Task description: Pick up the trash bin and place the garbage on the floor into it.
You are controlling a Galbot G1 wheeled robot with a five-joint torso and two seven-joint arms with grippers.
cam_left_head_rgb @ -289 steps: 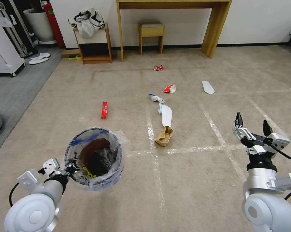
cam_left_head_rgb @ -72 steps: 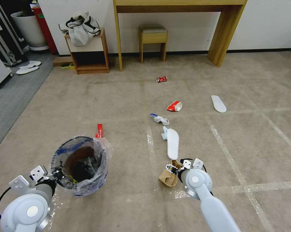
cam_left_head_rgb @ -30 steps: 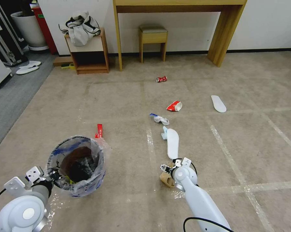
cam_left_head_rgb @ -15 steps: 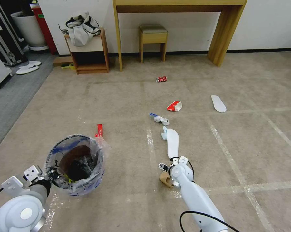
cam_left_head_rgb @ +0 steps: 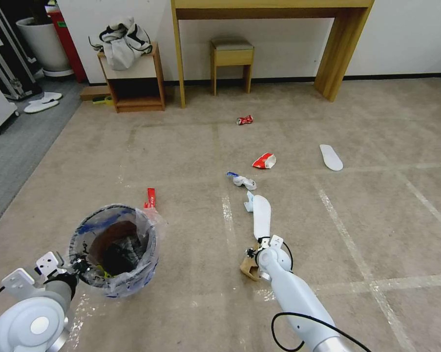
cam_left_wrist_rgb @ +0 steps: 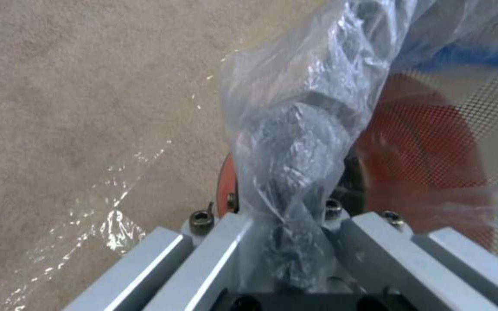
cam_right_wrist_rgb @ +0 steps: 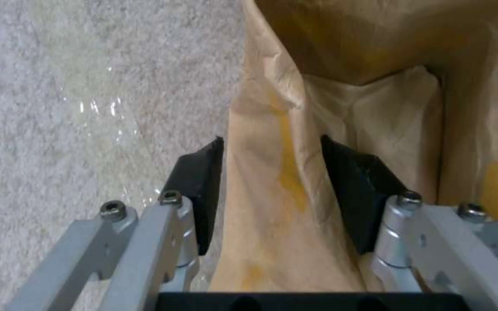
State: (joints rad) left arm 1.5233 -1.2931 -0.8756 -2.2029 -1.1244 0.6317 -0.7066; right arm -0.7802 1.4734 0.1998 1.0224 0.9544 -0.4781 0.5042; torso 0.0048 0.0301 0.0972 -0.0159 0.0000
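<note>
Left gripper (cam_left_head_rgb: pixel 79 264): I see it low at my left side, jaws clamped on the rim of the trash bin (cam_left_head_rgb: pixel 114 250), with the plastic liner (cam_left_wrist_rgb: pixel 295 142) pinched between them.
Trash bin: it is upright, near the red wrapper (cam_left_head_rgb: pixel 150 198), well apart from the carton.
Right gripper (cam_left_head_rgb: pixel 253 255): it is down at the tan paper carton (cam_left_head_rgb: pixel 247 268); in the wrist view the black pads (cam_right_wrist_rgb: pixel 203 185) sit on both sides of a paper fold (cam_right_wrist_rgb: pixel 272 190), and the jaws are closing on the carton but not yet clamped.
Carton: I cannot tell if it is lifted from the floor (cam_left_head_rgb: pixel 181 146).
Other garbage: one white insole (cam_left_head_rgb: pixel 262 216) just beyond the carton, crumpled scrap (cam_left_head_rgb: pixel 242 181), paper cup (cam_left_head_rgb: pixel 264 160), crushed can (cam_left_head_rgb: pixel 244 120), second insole (cam_left_head_rgb: pixel 331 157) farther right.
</note>
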